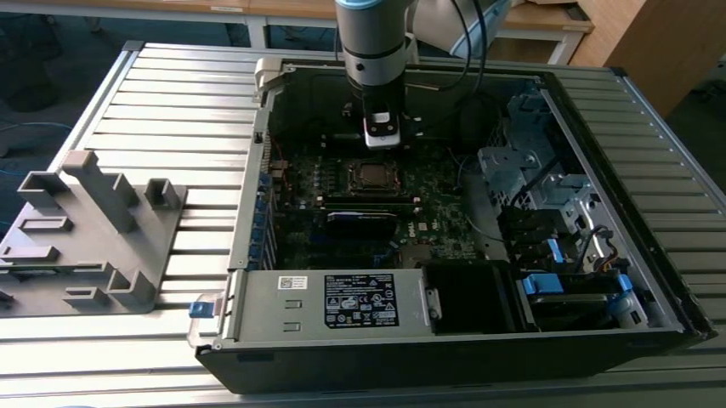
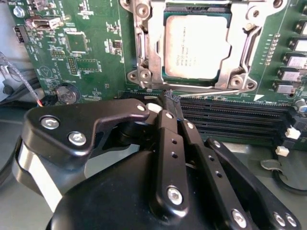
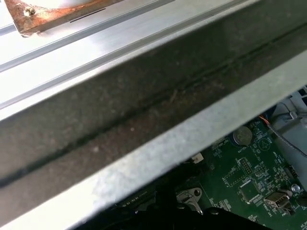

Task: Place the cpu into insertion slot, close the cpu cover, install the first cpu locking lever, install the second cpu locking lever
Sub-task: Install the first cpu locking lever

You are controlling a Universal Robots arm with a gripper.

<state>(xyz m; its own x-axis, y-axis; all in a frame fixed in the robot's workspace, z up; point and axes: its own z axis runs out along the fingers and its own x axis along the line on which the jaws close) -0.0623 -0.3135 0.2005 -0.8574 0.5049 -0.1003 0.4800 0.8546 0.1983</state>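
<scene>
**A:** where's the cpu at?
**B:** in the slot, cover down over it; gripper pinched shut, looks empty, hanging just beside; cpu's light, fragile I reckon; hold by edges only

Green on the motherboard, dotted with silver solder and fine white print; dull silvery-grey on the cpu; bright silver on the cpu cover; glossy black with silver screw heads on the gripper; black on the computer case; pale grey in ribbed stripes on the table; blue on the drive clips.
</scene>
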